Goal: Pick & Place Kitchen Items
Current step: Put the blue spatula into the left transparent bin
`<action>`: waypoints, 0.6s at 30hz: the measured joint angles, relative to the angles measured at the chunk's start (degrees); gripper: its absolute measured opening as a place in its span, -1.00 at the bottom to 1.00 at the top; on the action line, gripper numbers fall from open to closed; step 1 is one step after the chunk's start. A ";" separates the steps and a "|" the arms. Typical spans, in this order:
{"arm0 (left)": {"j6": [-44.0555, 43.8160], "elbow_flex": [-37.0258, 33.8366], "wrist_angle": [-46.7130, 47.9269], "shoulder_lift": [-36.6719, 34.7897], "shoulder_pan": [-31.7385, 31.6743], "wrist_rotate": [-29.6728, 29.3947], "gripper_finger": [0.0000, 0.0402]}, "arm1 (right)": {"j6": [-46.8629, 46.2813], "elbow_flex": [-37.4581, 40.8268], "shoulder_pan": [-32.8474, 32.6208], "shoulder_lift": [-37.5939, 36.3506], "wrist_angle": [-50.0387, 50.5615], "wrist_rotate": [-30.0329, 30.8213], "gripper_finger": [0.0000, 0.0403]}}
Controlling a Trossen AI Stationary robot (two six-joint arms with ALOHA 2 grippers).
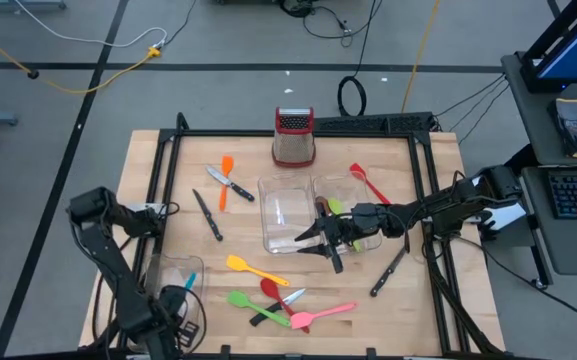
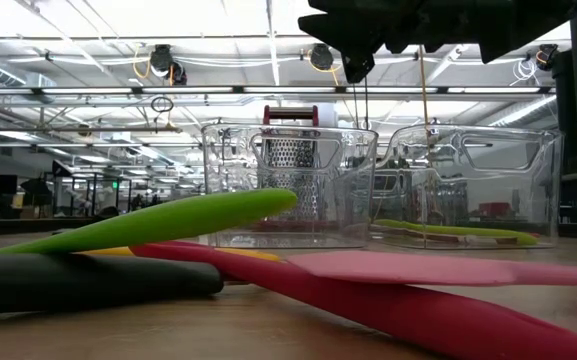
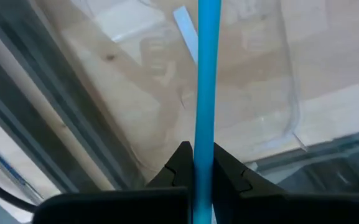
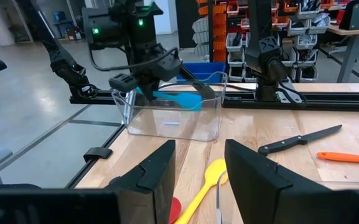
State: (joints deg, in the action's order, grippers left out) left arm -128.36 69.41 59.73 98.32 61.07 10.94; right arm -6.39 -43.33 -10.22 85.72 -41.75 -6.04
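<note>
While cables trail over the grey floor beyond it, the wooden table (image 1: 448, 290) carries scattered kitchen items: an orange spatula (image 1: 226, 180), black-handled knives (image 1: 207, 215), and yellow (image 1: 256, 269), green (image 1: 256, 306) and pink (image 1: 323, 314) utensils near the front edge. At the near left, the left gripper (image 3: 203, 180) is clenched on a blue utensil (image 3: 208, 81) over a clear tray (image 1: 158, 275). The right gripper (image 1: 328, 240) hangs with fingers parted beside the middle trays (image 1: 286, 213). A red-topped grater (image 1: 293, 137) stands at the far edge.
</note>
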 joint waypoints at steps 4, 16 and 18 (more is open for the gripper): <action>0.62 -0.02 -0.05 0.78 -0.04 -0.40 -0.92 | 0.00 0.00 0.00 0.01 0.01 0.00 -0.36; 1.30 -0.02 0.13 1.47 0.11 -0.40 -0.59 | 0.00 0.00 0.00 0.01 0.01 0.00 -0.36; 1.34 -0.02 0.15 1.47 0.11 -0.42 -0.55 | 0.00 0.00 0.00 0.01 0.03 0.00 -0.36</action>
State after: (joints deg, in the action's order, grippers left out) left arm -127.03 69.38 59.88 99.79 61.19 10.52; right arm -6.39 -43.33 -10.22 85.73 -41.71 -6.04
